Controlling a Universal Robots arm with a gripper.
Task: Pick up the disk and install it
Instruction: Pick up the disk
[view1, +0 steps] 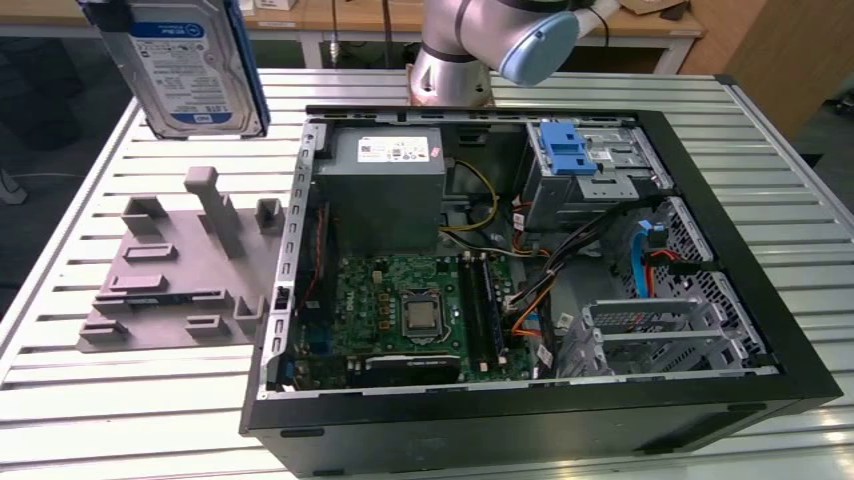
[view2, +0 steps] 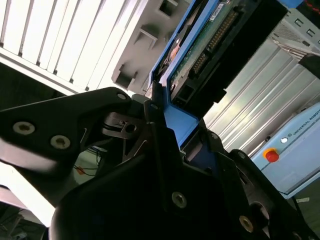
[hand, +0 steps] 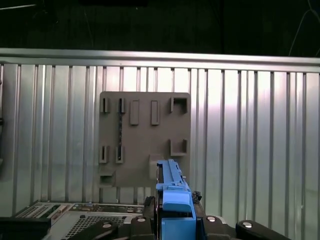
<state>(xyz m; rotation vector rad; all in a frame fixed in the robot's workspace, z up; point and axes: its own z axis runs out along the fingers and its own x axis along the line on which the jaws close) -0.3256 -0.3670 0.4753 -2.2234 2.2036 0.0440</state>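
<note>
Along the near edge of the slatted metal worktop lay the open computer case, its black front wall closest. Inside it the green motherboard sat at the near end. Beyond that came the big grey power-supply box, and in the case's far corner on the exterior view's right was the grey drive bay with its blue latch.

Beside the case, toward the worktop's edge on the exterior view's left, rested the grey fixture plate with its posts and slots. No disk was sitting in it.

And up there was the disk! It hung in the air, clear of the worktop, upright, its blue-and-white label turned to the exterior camera. It appeared above the worktop's far corner on the exterior view's left.

In the second wrist view the jaws were closed tight on the blue carrier frame, one black finger on each side, with the drive's connector edge running away from them. The first wrist view looked straight down along the blue frame onto the fixture plate far below.

At the worktop's far edge, behind the case, stood the robot arm.
</note>
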